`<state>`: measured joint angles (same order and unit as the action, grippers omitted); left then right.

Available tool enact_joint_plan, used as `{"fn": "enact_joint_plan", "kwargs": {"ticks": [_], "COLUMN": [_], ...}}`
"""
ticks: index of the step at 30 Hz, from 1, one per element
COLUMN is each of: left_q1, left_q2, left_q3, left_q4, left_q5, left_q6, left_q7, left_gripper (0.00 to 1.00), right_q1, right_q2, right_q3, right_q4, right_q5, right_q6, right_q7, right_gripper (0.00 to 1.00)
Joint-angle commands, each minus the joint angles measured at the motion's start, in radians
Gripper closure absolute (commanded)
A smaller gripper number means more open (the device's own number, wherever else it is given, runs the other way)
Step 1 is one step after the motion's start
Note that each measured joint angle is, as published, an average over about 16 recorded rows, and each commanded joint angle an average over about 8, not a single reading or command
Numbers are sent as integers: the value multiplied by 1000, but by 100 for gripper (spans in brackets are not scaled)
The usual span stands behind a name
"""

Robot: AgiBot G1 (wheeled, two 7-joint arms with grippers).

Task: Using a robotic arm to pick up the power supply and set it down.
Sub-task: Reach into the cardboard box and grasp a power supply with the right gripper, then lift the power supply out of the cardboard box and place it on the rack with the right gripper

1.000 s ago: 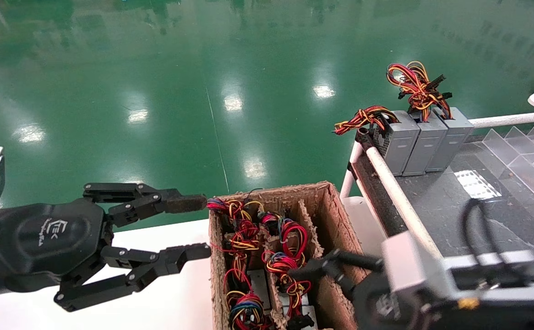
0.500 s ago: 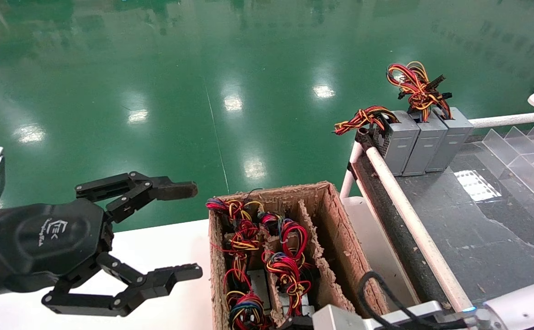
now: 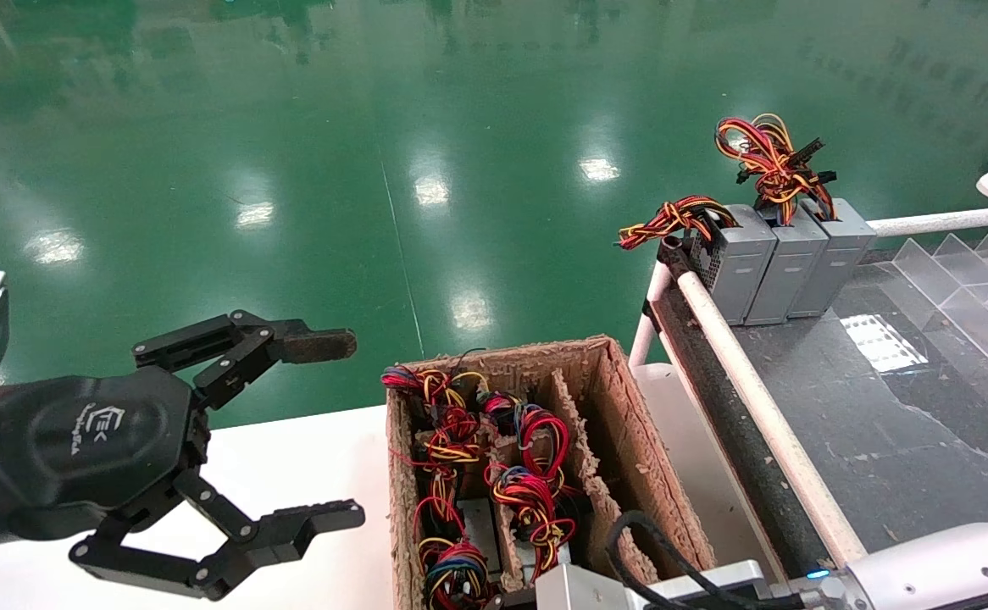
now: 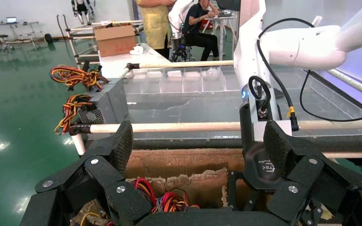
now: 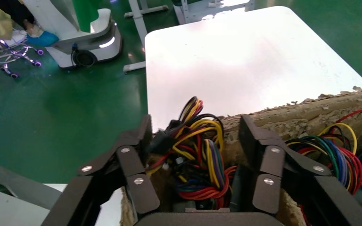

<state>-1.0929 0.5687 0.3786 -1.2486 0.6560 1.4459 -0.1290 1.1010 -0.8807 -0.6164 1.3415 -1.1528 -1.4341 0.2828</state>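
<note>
Several power supplies stand in a torn cardboard box (image 3: 621,407), grey bodies low down (image 3: 481,525) under looped red, yellow and black wires (image 3: 536,496). My right gripper (image 5: 195,141) is open over the box's near end. Its two fingers (image 5: 141,146) straddle one power supply's wire bundle (image 5: 195,160) without closing on it. In the head view the right arm's grey wrist box (image 3: 583,589), cable and white forearm show at the bottom edge. My left gripper (image 3: 333,430) hangs wide open and empty left of the box, over the white table (image 3: 308,457).
Three more grey power supplies (image 3: 782,263) with wire bundles stand in a row at the far end of the dark bench (image 3: 884,407) on the right, behind a white rail (image 3: 748,373). Clear plastic dividers (image 3: 968,288) lie beyond them. Green floor lies ahead.
My right arm has swung from the box's right side to its near end and dropped toward the wires. My left gripper has opened wider.
</note>
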Motion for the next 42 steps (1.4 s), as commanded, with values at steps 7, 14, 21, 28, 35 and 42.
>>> {"fn": "enact_joint_plan", "kwargs": {"ticks": [7,14,21,28,35,42], "left_q1": [0,0,0,0,0,0], "left_q2": [0,0,0,0,0,0], "left_q3": [0,0,0,0,0,0], "left_q4": [0,0,0,0,0,0], "left_q5": [0,0,0,0,0,0], "left_q6": [0,0,0,0,0,0], "left_q7": [0,0,0,0,0,0], "left_gripper": [0,0,0,0,0,0], "right_q1": [-13,-26,-39,-51,-50,-35], "right_q2": [-3,6,17,31,61,108], "right_q3": [-2,1,9,29,70,132], "right_q4": [1,0,0,-2,-1,-4], "right_q5": [-10,-12,0,43,126,235], "right_q6": [18,26,31,29,12,-9], "right_q7": [-6,-15,-20,-19,-20,-17], "right_gripper": [100,100,100,100,100,100]}}
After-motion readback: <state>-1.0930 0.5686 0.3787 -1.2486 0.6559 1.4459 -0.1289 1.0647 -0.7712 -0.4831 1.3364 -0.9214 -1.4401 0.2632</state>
